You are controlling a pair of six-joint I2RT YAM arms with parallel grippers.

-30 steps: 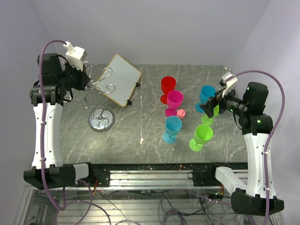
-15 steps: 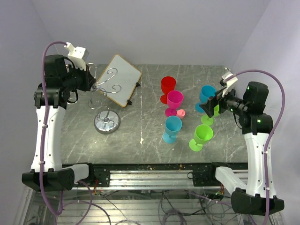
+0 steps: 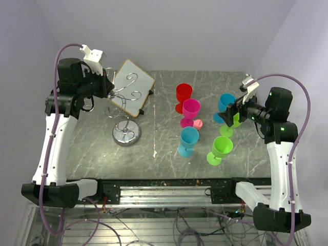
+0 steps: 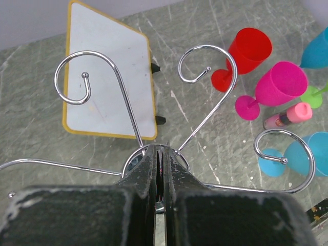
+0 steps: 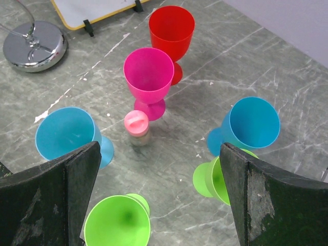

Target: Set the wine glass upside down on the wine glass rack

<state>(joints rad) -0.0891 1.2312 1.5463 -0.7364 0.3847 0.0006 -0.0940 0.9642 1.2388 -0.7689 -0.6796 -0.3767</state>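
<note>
Far left: left jaws shut tight on the top of the wine glass rack [image 3: 126, 134], at the meeting point of the curly hooks. Just behind the rack: a white board [image 3: 134, 87] with a wood edge. Round shiny foot of the rack: flat on the surface [image 3: 87, 148] or a bit lifted, hard to tell.

Well to the right of the rack: bright cups on stems, all mouth up, none on a hook yet. Closest to the rack: the red wine glass [image 3: 183, 95], the pink wine glass [image 3: 191, 109] and the blue wine glass [image 3: 189, 137], with a little tube [image 3: 198, 123] among them. Farther right of the rack: the two green wine glasses [image 3: 222, 147] and the second blue wine glass [image 3: 226, 102]. Above those: right jaws spread wide, holding nothing.

Likely step now: getting the rack to a good spot and keeping it steady. Keep the post straight up. Set the foot down flat and softly. Stop short of the cups to avoid knocking one over with a hook. Turn one open hook toward the cups. Hold on firmly.
</note>
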